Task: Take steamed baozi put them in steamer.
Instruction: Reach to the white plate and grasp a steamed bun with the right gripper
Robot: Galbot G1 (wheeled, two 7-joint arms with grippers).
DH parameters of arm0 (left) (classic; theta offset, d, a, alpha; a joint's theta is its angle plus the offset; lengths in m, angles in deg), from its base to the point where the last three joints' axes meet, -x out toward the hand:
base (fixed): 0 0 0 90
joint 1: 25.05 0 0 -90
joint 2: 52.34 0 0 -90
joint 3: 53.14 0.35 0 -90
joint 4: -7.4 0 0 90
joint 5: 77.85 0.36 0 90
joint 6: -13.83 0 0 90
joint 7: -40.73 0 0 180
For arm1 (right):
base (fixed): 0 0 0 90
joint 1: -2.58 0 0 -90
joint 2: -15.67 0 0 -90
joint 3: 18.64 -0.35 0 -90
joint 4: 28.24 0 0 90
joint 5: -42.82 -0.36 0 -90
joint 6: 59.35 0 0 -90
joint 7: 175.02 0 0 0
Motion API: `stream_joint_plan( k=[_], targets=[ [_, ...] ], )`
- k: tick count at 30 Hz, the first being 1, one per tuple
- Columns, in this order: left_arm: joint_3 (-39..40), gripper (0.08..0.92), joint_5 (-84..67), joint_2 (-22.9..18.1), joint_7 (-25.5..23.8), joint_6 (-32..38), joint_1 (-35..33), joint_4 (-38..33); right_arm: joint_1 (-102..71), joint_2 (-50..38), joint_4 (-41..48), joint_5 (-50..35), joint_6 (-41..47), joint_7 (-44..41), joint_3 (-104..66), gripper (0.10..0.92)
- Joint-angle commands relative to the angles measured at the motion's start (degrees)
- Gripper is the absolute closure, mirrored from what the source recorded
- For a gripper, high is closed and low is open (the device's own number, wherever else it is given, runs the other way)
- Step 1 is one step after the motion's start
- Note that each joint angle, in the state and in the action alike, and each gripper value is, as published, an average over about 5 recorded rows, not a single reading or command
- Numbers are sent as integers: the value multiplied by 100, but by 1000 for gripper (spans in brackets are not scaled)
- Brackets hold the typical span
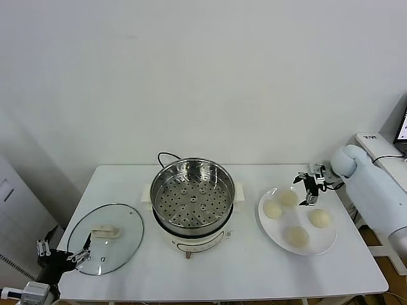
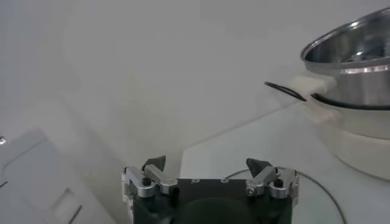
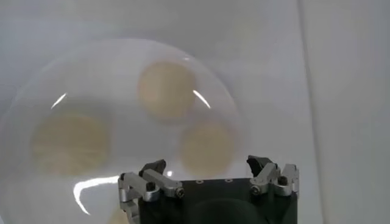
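Observation:
Several cream-white baozi lie on a white plate (image 1: 269, 229) at the table's right; one (image 1: 272, 209) is nearest the steamer and another (image 1: 296, 236) nearest the front. The shiny perforated steamer (image 1: 191, 194) stands mid-table on its white cooker base and holds nothing. My right gripper (image 1: 310, 189) hovers open above the plate's far side. In the right wrist view the right gripper (image 3: 207, 164) hangs over a baozi (image 3: 207, 147), with three more (image 3: 167, 89) (image 3: 70, 143) beyond. My left gripper (image 1: 63, 257) waits open at the table's front left corner.
A round glass lid (image 1: 105, 238) with a white handle lies flat at the front left, next to the left gripper. A black cord (image 1: 166, 156) runs behind the cooker. In the left wrist view the steamer (image 2: 353, 55) rises to one side of the left gripper (image 2: 207, 164).

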Motion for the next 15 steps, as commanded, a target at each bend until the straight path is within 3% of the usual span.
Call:
stream_joint_plan(
  k=[1, 15],
  targets=[
    [-61, 177, -4, -3, 3, 9, -34, -9, 81, 322, 399, 546, -84, 72, 99, 203],
    [-76, 177, -1, -3, 3, 46, -128, -87, 56, 667, 838, 872, -120, 425, -174, 221]
  ],
)
